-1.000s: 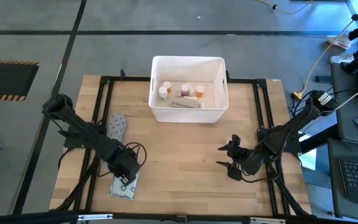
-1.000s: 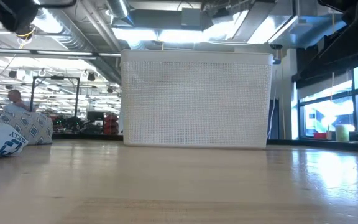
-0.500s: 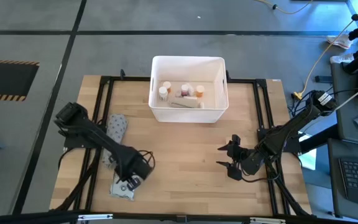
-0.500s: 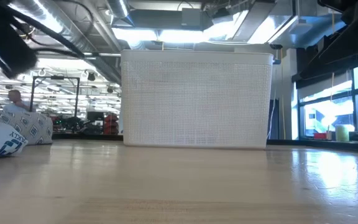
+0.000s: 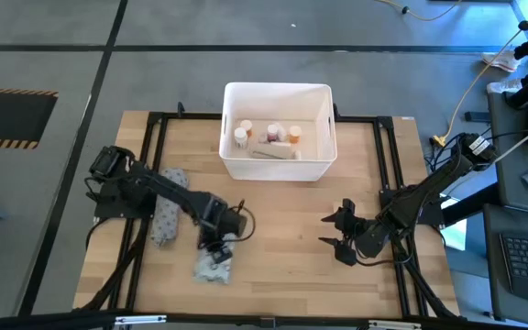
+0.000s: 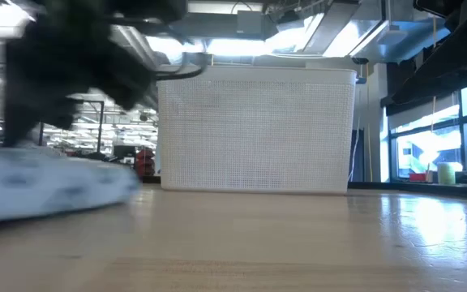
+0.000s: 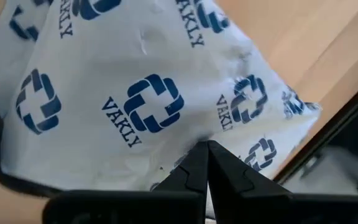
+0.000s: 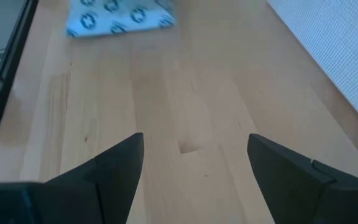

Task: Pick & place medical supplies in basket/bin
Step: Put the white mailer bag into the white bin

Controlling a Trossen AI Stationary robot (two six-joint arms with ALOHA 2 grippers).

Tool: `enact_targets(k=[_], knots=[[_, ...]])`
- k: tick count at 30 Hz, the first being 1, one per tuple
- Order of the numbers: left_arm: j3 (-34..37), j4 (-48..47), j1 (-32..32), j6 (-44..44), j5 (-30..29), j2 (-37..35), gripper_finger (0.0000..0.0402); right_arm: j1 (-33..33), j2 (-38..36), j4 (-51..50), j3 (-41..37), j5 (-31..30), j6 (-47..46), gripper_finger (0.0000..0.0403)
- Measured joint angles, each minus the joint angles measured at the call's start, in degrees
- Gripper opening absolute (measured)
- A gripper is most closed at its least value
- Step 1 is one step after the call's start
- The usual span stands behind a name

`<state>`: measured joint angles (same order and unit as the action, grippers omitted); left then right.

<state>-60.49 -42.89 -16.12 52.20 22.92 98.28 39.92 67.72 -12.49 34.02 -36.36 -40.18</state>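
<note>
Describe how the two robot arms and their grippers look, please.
Both arms are dark, almost black, built of jointed segments. The left arm carries a thin black cable looping beside its gripper. The right arm ends in a gripper with two pointed fingers, flat and matte black.

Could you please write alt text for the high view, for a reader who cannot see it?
The left gripper, shut on a patterned packet, drags it across the wooden table. The white bin holds small bottles; the right gripper waits open.
</note>
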Motion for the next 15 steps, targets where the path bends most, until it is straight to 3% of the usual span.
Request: enact_targets(k=[9, 15], knots=[[0.2, 21.3, 8.1, -8.5, -9.1, 0.4, 0.0002, -0.4, 0.0, 0.0, 0.0, 0.0, 0.2, 0.0288], [-0.4, 23.1, 11.2, -11.0, -9.5, -0.2, 0.0003, -0.4, 0.0, 0.0, 0.0, 0.5, -1.8, 0.0288]])
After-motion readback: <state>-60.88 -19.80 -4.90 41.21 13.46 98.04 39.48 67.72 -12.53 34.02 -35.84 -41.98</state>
